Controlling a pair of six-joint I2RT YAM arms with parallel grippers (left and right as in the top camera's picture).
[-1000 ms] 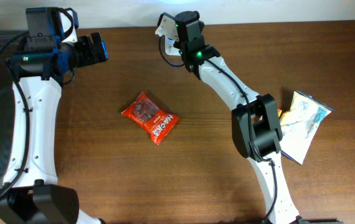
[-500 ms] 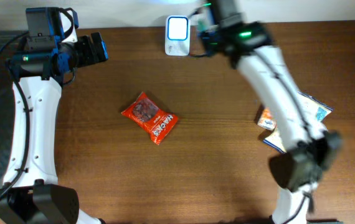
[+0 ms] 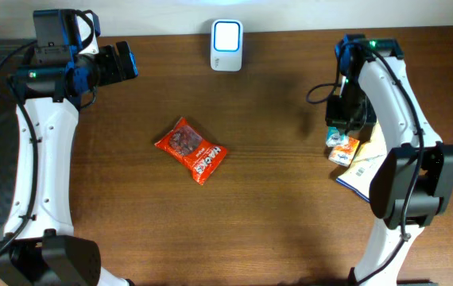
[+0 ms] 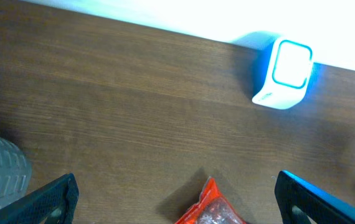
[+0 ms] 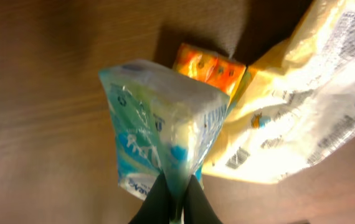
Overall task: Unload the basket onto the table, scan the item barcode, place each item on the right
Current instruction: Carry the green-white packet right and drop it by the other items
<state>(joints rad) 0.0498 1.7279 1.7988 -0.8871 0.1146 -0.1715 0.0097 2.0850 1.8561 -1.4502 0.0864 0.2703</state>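
Dark brown wooden table [image 3: 274,222], viewed from above and from both wrists. Right gripper [image 5: 176,186], jaws pinched narrow on the seam of a pale blue-green plastic packet [image 5: 159,124], holds it hanging at the table's right side, just over an orange carton [image 5: 212,68] and a yellow-white printed bag [image 5: 302,106]; whether it touches them cannot be told. Left gripper [image 3: 127,62] stands wide and empty, far left. White scanner with lit window [image 3: 226,35] sits at the far edge; red crinkled snack pouch [image 3: 191,150] lies mid-table. Judged step: depositing the packet. Lower until supported, then release, keeping clear of neighbouring items.
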